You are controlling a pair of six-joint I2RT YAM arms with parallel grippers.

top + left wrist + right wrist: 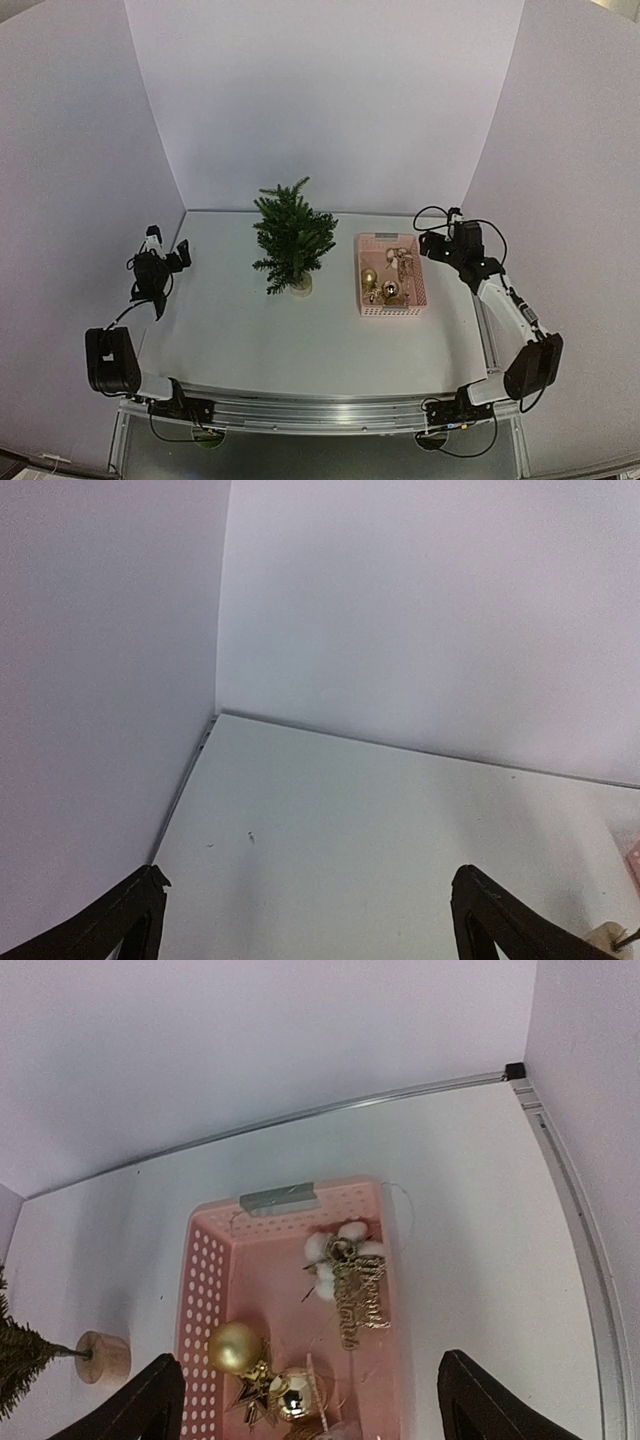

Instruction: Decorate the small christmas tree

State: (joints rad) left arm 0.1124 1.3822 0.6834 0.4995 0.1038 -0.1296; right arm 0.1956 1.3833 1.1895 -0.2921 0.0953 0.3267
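The small christmas tree (292, 238) stands upright on its pale round base (300, 285) mid-table, bare of ornaments. Right of it sits a pink basket (392, 309) holding a gold ball (236, 1347), a gold star (250, 1390), a faceted gold ball (292, 1392), a cotton sprig (335, 1250) and a gold script ornament (358, 1295). My right gripper (428, 240) hovers open at the basket's right, its jaws spread wide above the basket (200, 1260) with nothing between them. My left gripper (170, 240) is open and empty over bare table at the far left.
White walls close the table on the left, back and right. A metal rail (570, 1210) runs along the right edge. The tree's base (103, 1356) and a branch tip (20, 1355) show left of the basket in the right wrist view.
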